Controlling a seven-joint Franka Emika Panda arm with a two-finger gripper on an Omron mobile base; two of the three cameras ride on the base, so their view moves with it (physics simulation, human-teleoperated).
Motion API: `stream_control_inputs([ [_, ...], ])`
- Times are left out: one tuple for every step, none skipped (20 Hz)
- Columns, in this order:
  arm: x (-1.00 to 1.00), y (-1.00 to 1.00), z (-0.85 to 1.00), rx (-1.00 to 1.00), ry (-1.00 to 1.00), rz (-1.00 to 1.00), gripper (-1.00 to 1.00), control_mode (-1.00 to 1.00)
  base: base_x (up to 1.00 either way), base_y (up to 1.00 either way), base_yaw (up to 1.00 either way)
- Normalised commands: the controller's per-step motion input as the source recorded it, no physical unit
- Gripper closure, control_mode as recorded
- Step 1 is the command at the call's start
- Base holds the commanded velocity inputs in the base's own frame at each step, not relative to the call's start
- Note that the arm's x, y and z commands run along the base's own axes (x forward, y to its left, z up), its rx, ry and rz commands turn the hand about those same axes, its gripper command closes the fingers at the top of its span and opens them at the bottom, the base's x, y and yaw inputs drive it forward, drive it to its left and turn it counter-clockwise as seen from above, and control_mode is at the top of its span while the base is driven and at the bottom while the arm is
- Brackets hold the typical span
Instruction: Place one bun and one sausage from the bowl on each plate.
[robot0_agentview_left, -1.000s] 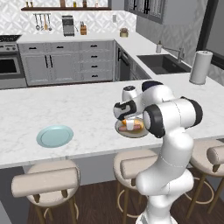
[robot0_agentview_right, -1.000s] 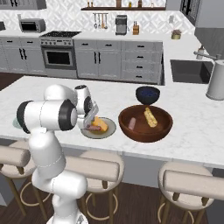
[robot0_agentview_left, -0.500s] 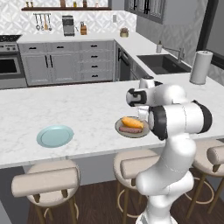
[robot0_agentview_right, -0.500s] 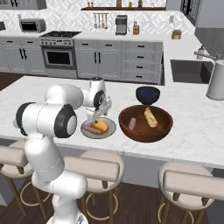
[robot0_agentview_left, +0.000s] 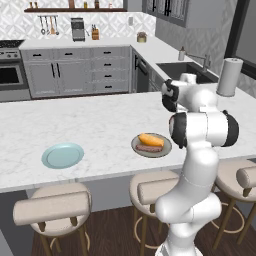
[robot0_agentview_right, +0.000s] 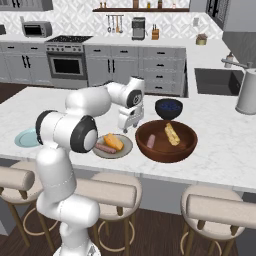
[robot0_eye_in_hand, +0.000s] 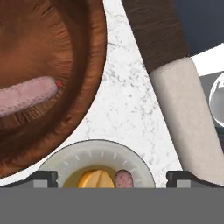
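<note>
A: Right base view: gripper (robot0_agentview_right: 130, 126) hovers between grey plate (robot0_agentview_right: 113, 147) and wooden bowl (robot0_agentview_right: 165, 140), apparently empty; finger gap I cannot tell.

B: The bowl's sausage (robot0_eye_in_hand: 26, 95) looks light, slick, round — grip mid-length. Bun (robot0_agentview_right: 172, 134) alongside. Navy bowl (robot0_agentview_right: 168, 108) crowds behind; blue plate (robot0_agentview_left: 62, 155) sits well apart.

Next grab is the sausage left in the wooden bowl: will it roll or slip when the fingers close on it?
The sausage is a smooth, rounded cylinder, so it will probably roll if nudged sideways. It lies on the curved floor of the bowl, which likely slides it back toward the middle. Its glossy-looking skin may slip; gripping across its middle seems safest.
</note>
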Motion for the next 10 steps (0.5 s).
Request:
stream_control_inputs([
  [-0.10, 0.00, 0.00, -0.08, 0.00, 0.97, -1.00, -1.00, 0.00, 0.00, 0.00],
  [-0.12, 0.00, 0.00, -0.10, 0.00, 0.97, -1.00, -1.00, 0.00, 0.00, 0.00],
  [-0.12, 0.00, 0.00, -0.11, 0.00, 0.97, -1.00, -1.00, 0.00, 0.00, 0.00],
  [-0.13, 0.00, 0.00, -0.11, 0.00, 0.97, -1.00, -1.00, 0.00, 0.00, 0.00],
  [-0.14, 0.00, -0.03, -0.11, 0.01, 0.96, -1.00, -1.00, 0.00, 0.00, 0.00],
  [-0.21, -0.37, 0.00, -0.04, 0.00, 0.80, -1.00, -1.00, 0.00, 0.00, 0.00],
  [-0.31, -0.65, -0.10, 0.00, 0.00, 0.70, -1.00, -1.00, 0.00, 0.00, 0.00],
  [-0.36, -1.00, -0.24, 0.00, -0.01, 0.53, -1.00, -1.00, 0.00, 0.00, 0.00],
  [-0.46, -1.00, -0.31, 0.00, -0.08, 0.49, -1.00, -1.00, 0.00, 0.00, 0.00],
  [-0.48, -1.00, -0.27, 0.00, -0.16, 0.45, -1.00, -1.00, 0.00, 0.00, 0.00],
])
